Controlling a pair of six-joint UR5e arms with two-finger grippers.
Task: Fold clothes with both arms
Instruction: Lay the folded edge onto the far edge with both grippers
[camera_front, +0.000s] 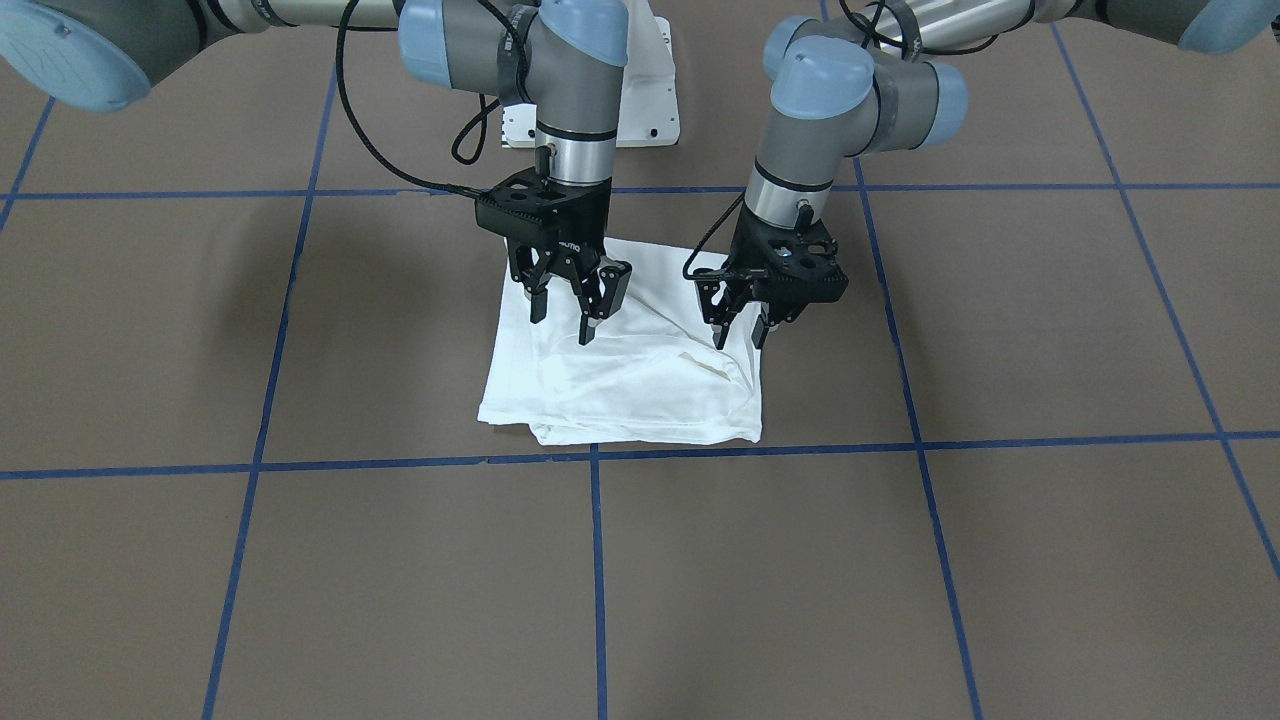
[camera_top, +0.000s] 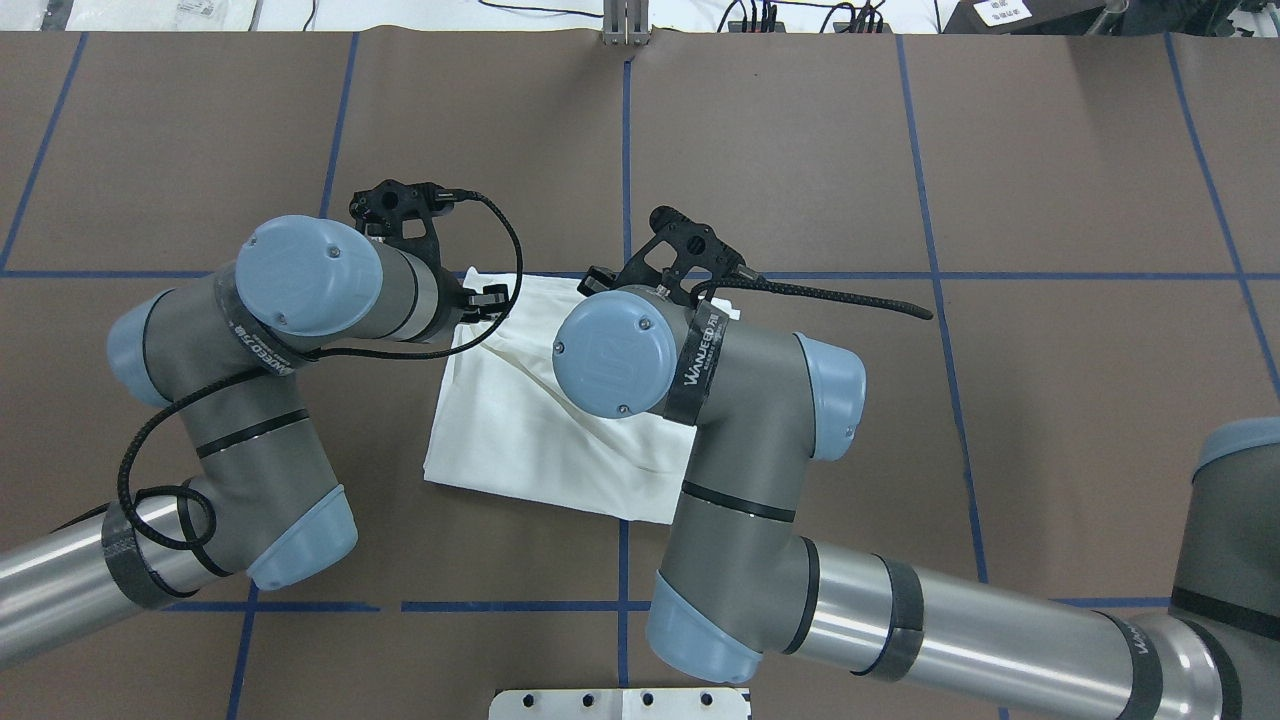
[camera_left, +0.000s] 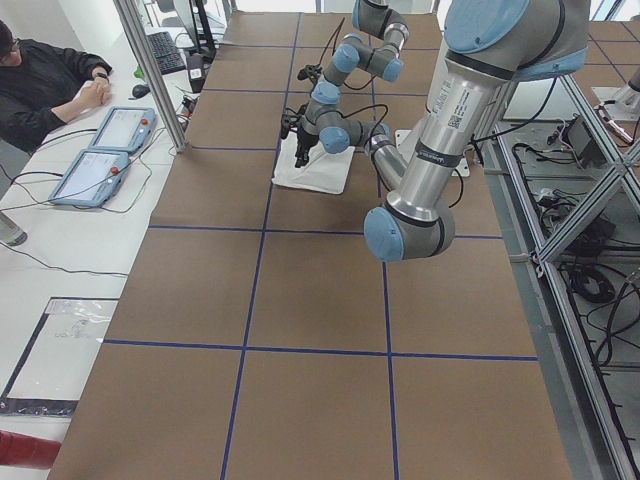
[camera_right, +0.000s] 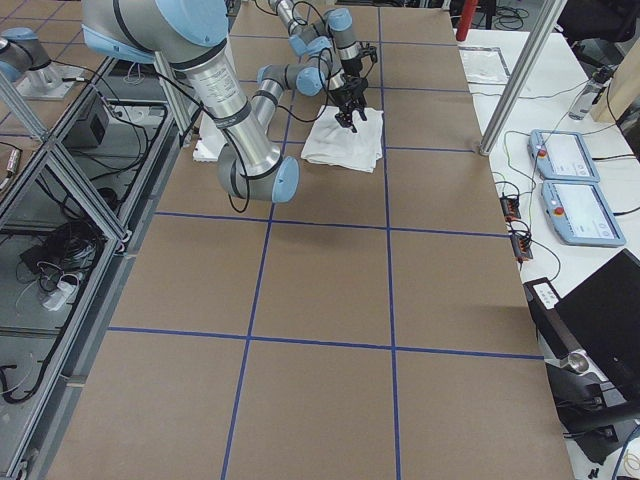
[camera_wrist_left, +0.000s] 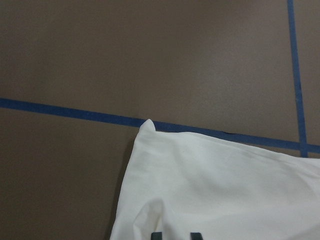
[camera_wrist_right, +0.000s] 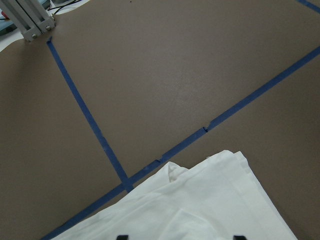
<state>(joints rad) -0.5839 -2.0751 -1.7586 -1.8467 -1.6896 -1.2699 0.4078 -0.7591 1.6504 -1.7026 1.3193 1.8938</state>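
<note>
The clothes are one white shirt (camera_front: 620, 385), folded into a rough square and lying flat on the brown table (camera_front: 1000, 560), also seen from overhead (camera_top: 520, 430). My left gripper (camera_front: 738, 335) hovers over the shirt's side farthest from the robot, on the view's right, open by a narrow gap with nothing in it. My right gripper (camera_front: 563, 318) hangs over the same side on the view's left, open wider and empty. In the wrist views the shirt's far corners (camera_wrist_left: 215, 190) (camera_wrist_right: 210, 205) rest beside a blue tape line. No text or neckline shows.
Blue tape lines (camera_front: 596, 580) divide the brown table into squares. The white pedestal base (camera_front: 645, 100) stands behind the shirt. A person (camera_left: 40, 85) sits at a side bench with two tablets (camera_left: 105, 150).
</note>
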